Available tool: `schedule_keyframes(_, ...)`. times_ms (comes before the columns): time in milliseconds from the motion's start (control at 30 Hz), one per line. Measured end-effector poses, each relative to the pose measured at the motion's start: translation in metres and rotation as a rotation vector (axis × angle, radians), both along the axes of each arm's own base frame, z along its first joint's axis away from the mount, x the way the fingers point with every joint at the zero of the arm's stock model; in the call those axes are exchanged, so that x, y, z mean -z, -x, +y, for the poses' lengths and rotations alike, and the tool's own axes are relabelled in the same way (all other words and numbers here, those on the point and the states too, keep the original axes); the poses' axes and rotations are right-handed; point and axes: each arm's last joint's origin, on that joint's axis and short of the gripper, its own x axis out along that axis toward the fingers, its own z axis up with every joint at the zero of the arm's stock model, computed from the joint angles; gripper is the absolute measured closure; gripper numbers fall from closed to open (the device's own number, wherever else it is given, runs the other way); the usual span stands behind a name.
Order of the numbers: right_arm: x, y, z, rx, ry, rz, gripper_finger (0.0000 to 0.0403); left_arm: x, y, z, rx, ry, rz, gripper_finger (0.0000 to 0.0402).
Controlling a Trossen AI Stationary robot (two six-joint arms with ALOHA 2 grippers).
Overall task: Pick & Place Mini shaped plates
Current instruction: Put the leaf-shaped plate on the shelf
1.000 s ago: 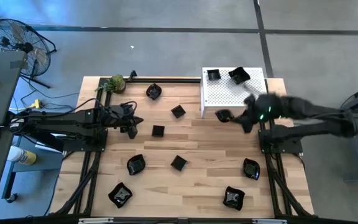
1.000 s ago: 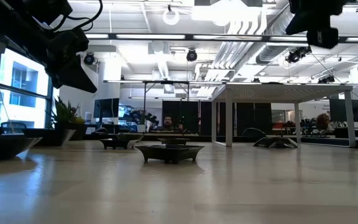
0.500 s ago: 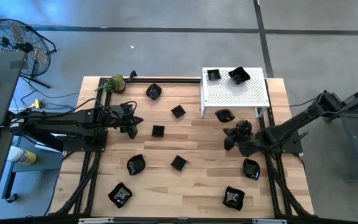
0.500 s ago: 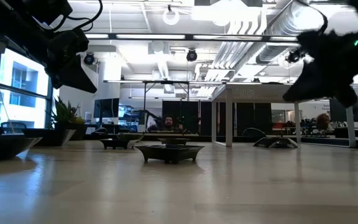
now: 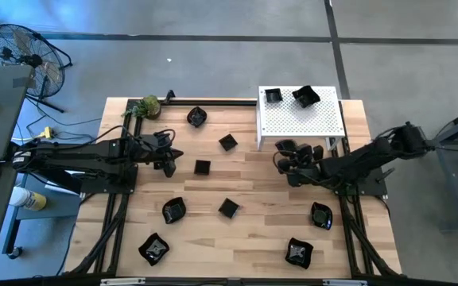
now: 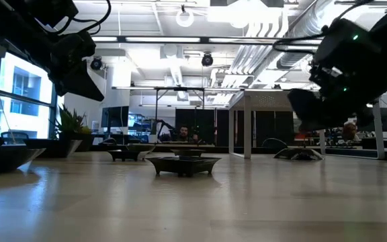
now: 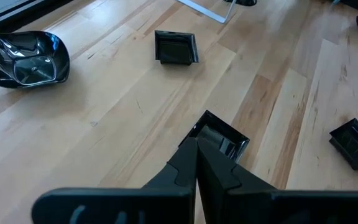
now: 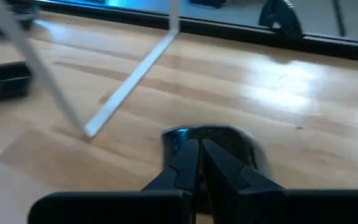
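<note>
The right gripper (image 5: 283,161) hangs low over the bench (image 5: 253,187) at the front edge of the white perforated stand (image 5: 300,119), jaws pinched nearly together and holding nothing, its tips aimed at a black mini plate (image 8: 209,142) lying on the wood just under that edge. The step in hand looks like the approach to a pick: the next move would call for the jaws to spread, drop over the plate's rim and close on it, before a lift toward the stand. In the right wrist view the plate sits just beyond the fingertips, centred on them and apart from them, with the stand's slanted white leg (image 8: 132,78) near beside it. Two plates already rest on the stand's top (image 5: 291,96); the other plates lie scattered over the bench, well apart from one another. The left gripper (image 5: 169,163) waits at the bench's left side, jaws shut and empty, a square plate (image 7: 221,138) just ahead of its tips. A green leafy ball (image 5: 149,106) sits at the far left corner.
</note>
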Motion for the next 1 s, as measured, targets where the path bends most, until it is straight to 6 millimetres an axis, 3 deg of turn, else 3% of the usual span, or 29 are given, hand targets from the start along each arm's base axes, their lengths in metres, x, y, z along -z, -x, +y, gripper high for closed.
schedule_keyframes(333, 0.018, -0.006, -0.019, 0.08, -0.034, 0.048, 0.0387, 0.0, 0.0, 0.0, 0.0, 0.0, 0.0, 0.0401)
schedule_keyframes(633, 0.022, -0.008, -0.02, 0.047, -0.128, 0.054, 0.0387, 0.0, 0.0, 0.0, 0.0, 0.0, 0.0, 0.0401)
schedule_keyframes(833, 0.011, -0.01, -0.008, -0.089, -0.222, 0.025, 0.0387, 0.0, 0.0, 0.0, 0.0, 0.0, 0.0, 0.0401)
schedule_keyframes(1000, -0.004, -0.011, 0.006, -0.315, -0.401, -0.014, 0.0387, 0.0, 0.0, 0.0, 0.0, 0.0, 0.0, 0.0401)
